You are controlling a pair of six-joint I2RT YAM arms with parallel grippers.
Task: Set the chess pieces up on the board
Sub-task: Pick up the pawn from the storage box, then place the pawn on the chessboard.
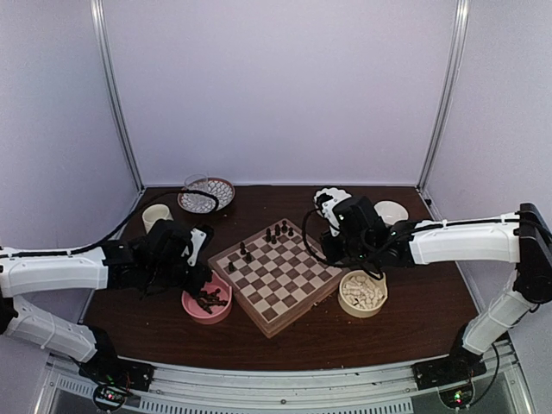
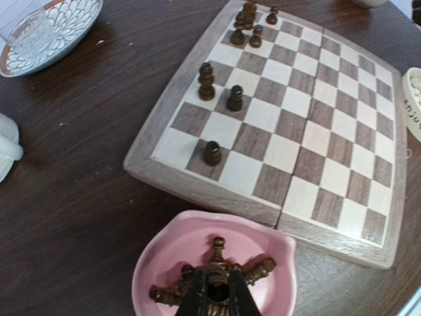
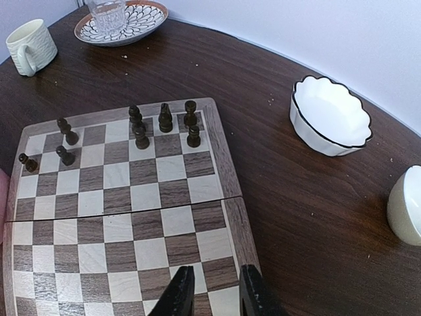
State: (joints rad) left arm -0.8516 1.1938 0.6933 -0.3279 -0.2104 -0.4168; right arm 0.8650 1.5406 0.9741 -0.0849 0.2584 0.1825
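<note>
Left gripper (image 2: 217, 297) jaws narrow, pinching dark piece (image 2: 217, 258) in pink bowl (image 2: 158, 253) directly beneath, apparently a pickup for placing. Board (image 2: 316, 151) ahead of it, few chess pieces (image 2: 235, 99) standing on its far-left squares. Right gripper (image 3: 216, 296) slightly parted, empty, hovers over board's far right edge, likely parked clear.

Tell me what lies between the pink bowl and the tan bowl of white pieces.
The board lies between them, its near squares bare, dark chess pieces only along its far left edge. The top view shows it.

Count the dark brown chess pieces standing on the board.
8 dark brown carved chess pieces: five clustered in the checkered wooden board's far corner, three further along that edge towards the pink bowl. The cluster may hide another.
</note>
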